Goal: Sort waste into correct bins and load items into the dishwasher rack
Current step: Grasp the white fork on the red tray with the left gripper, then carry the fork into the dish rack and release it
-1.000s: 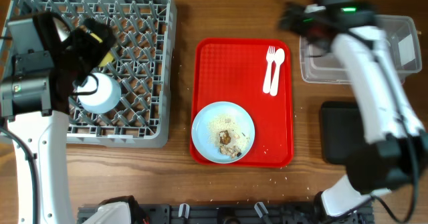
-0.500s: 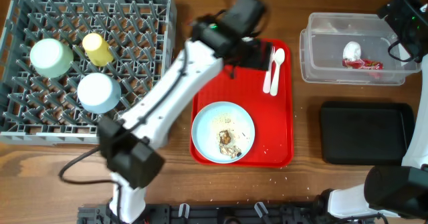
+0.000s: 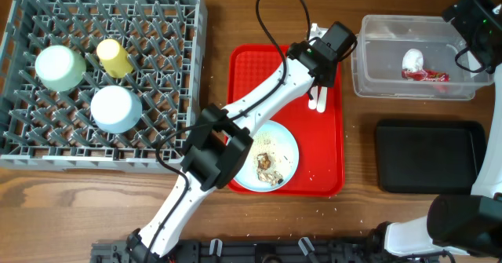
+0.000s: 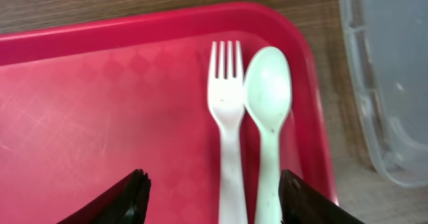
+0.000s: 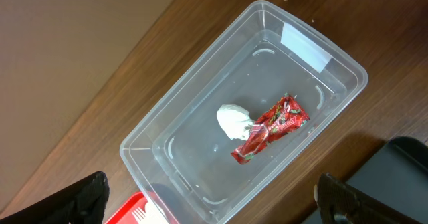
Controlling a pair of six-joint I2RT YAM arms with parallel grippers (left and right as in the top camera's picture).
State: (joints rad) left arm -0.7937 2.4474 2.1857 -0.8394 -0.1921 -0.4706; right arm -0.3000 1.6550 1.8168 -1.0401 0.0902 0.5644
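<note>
A white plastic fork [image 4: 225,117] and spoon [image 4: 268,110] lie side by side at the red serving tray's [image 4: 100,103] far right. My left gripper [image 4: 217,200] [image 3: 320,78] is open, its fingers [image 4: 130,197] straddling both handles without touching them. The clear tub [image 5: 167,150] holds the white napkin [image 5: 233,122] and the red wrapper [image 5: 273,126]. My right gripper [image 5: 214,200] [image 3: 473,23] hangs open above it, holding nothing. The pale blue plate [image 3: 241,147] carries food scraps [image 3: 267,162]. A yellow cup [image 3: 114,57], green bowl [image 3: 60,67] and light blue bowl [image 3: 115,108] sit in the grey rack [image 3: 196,74].
The black tray [image 3: 427,155] lies at the right, below the clear tub [image 3: 369,82]. The red tray [image 3: 255,82] sits mid-table, with my left arm stretched diagonally over it and across part of the plate. Crumbs dot the wood near the tray's lower edge.
My left arm swung from the rack across to the tray's upper right, over the fork and spoon, and its jaws narrowed. My right arm pulled away to the far right edge.
</note>
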